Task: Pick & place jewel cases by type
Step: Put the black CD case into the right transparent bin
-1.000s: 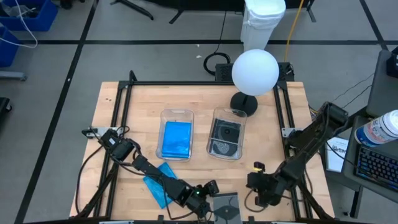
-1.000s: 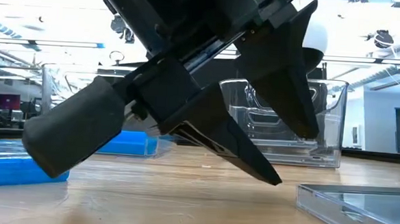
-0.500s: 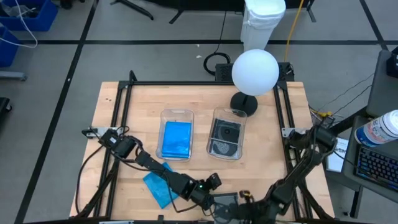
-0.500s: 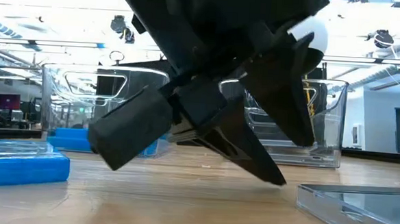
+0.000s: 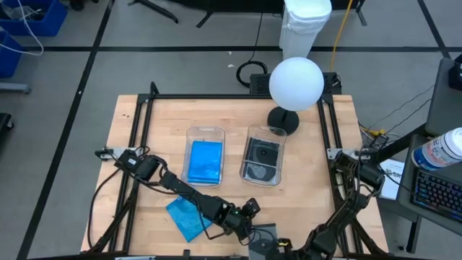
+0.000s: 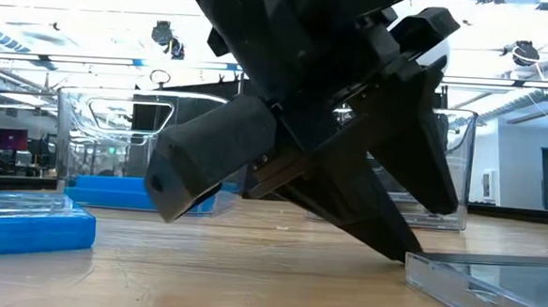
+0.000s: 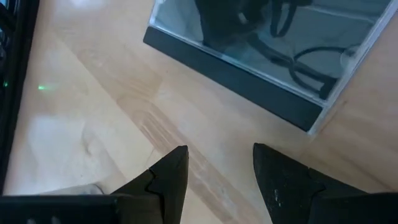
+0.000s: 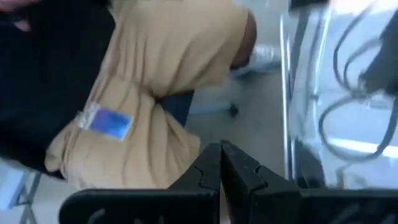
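Note:
A clear jewel case [image 5: 264, 237] lies flat at the table's near edge; it also shows in the low view [image 6: 493, 282] and the left wrist view [image 7: 249, 56]. A bright blue jewel case [image 5: 185, 218] lies flat to its left. My left gripper [image 7: 221, 152] is open and empty, slanting down low over the wood just left of the clear case [image 5: 251, 211], with bare table between its fingertips and the case. My right gripper [image 8: 221, 149] is shut and empty at the near edge [image 5: 287, 249], facing the room.
Two clear bins stand mid-table: the left bin [image 5: 205, 133] holds a blue case, the right bin [image 5: 266, 132] a clear case with a disc. A white globe lamp [image 5: 296, 83] stands behind them. A person in tan trousers [image 8: 155, 81] sits beyond the near edge.
My left gripper has gone toward the table's right edge and a little toward the far edge, nearing the clear case. My right gripper has swung toward the table's near edge and left, its arm folding down low. The cases have kept still.

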